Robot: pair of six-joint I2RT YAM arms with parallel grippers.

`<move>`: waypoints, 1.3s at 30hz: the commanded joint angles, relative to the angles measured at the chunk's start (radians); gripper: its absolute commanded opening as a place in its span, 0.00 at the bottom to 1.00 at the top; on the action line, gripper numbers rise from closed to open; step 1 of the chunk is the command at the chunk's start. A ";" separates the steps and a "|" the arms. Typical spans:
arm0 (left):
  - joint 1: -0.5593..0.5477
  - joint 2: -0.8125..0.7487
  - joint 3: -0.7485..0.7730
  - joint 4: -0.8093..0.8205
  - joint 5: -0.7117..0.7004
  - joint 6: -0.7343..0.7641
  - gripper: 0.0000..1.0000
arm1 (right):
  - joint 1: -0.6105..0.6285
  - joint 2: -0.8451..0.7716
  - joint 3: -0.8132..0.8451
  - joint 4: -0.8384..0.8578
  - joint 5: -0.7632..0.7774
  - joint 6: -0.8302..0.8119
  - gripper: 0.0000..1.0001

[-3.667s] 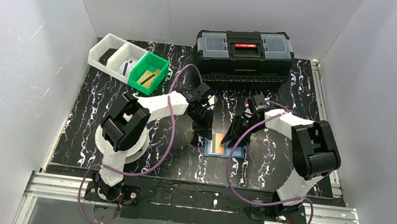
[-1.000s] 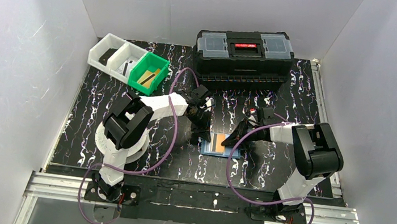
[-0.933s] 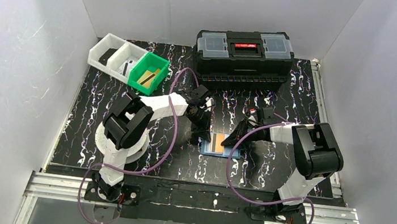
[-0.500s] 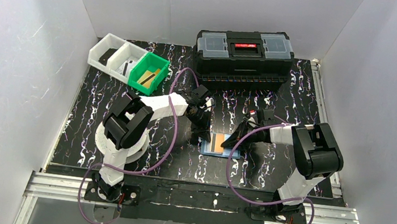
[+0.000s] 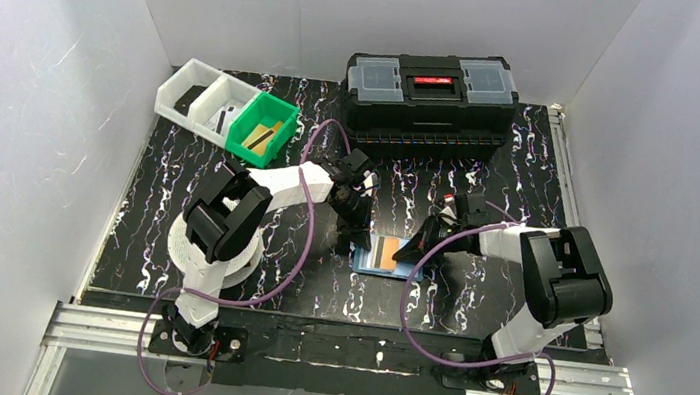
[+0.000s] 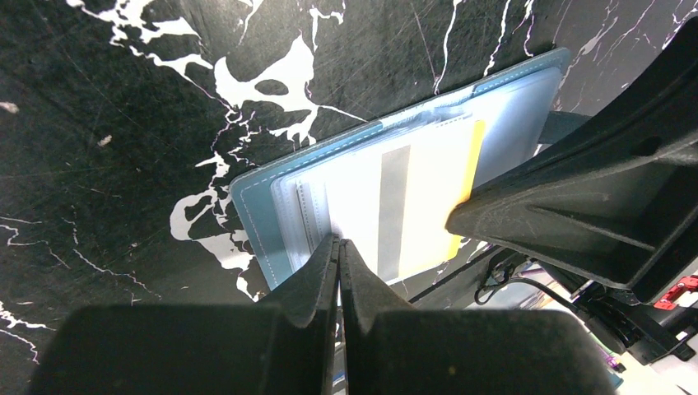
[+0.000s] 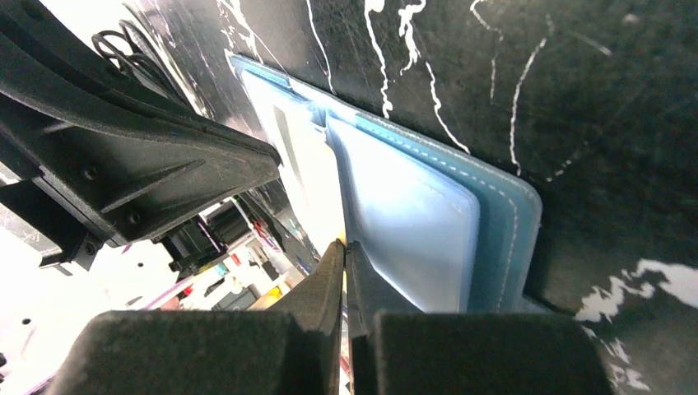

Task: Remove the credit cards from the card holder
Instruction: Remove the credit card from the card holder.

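Lying open on the tabletop (image 5: pixel 145 233), midway between the left and right edges and somewhat nearer the near edge, the card holder (image 5: pixel 375 270) has its pale clear sleeves facing up. A credit card (image 5: pixel 385 253) sits in the top pocket, one long edge showing at the right side.

The left hand (image 6: pixel 338 240) has its fingers pressed together, tips down on the holder's left part, seemingly pinning it. The right hand (image 7: pixel 344 244) comes in low from the right, fingers also pressed together, tips at the exposed card edge. That edge is nipped between them.

The card looks thin, stiff, light and slick, and the sleeve probably grips it by friction. The holder looks light and floppy and would likely slide unless held down. The best hold is the exposed edge, nipped across both flat faces and drawn straight along the pocket. Whether more cards lie under the other sleeves is hidden.

Farther back, a green bin (image 5: pixel 262 130) stands toward the far-left corner and a black toolbox (image 5: pixel 430 102) sits along the far edge.
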 commanded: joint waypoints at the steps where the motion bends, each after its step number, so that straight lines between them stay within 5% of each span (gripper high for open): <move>1: 0.000 0.060 -0.019 -0.122 -0.127 0.034 0.00 | -0.009 -0.052 -0.005 -0.076 0.069 -0.041 0.05; 39: 0.000 0.029 0.021 -0.128 -0.113 0.049 0.00 | -0.035 -0.266 0.040 -0.314 0.160 -0.126 0.01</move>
